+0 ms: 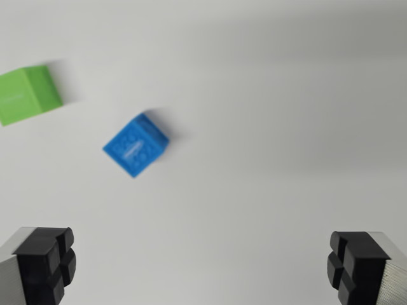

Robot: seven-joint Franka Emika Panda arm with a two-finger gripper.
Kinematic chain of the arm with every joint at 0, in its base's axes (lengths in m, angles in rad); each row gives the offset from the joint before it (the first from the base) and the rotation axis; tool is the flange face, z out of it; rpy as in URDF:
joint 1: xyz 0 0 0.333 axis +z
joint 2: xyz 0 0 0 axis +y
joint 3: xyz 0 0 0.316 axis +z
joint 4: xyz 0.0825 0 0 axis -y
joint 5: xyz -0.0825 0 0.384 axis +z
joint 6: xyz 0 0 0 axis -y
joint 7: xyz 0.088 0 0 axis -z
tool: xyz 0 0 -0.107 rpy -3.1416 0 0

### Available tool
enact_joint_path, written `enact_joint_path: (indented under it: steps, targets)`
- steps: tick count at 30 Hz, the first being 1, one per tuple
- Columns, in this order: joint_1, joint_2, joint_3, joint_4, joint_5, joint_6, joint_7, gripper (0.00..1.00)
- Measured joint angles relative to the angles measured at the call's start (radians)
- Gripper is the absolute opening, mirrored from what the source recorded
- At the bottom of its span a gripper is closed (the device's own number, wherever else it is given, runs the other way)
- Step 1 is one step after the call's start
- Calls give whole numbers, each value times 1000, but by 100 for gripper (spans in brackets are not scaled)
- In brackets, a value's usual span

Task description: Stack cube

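Looking down through the wrist view, I see my gripper (200,267) spread wide, its two black padded fingertips (48,260) sitting at the bottom corners of the frame with nothing between them but bare surface. On the plain white tabletop (273,127), a small blue plastic cube (136,145) with embossed faces lies turned corner-on, toward the wrist view's left and well above the fingertips. A small green plastic cube (27,94) rests farther to the wrist view's left, cut by the frame edge, near the blue one but not touching it. Everything looks slightly blurred.
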Motion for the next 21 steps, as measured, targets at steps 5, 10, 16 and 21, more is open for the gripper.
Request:
enact_joint_path:
  steps: [5, 10, 16, 21]
  targets:
    - [0, 0, 0, 0, 0, 0, 0, 100]
    - [0, 0, 0, 0, 0, 0, 0, 100]
    - [0, 0, 0, -1, 0, 0, -2, 100]
    - [2, 1, 2, -11, 0, 9, -14, 100]
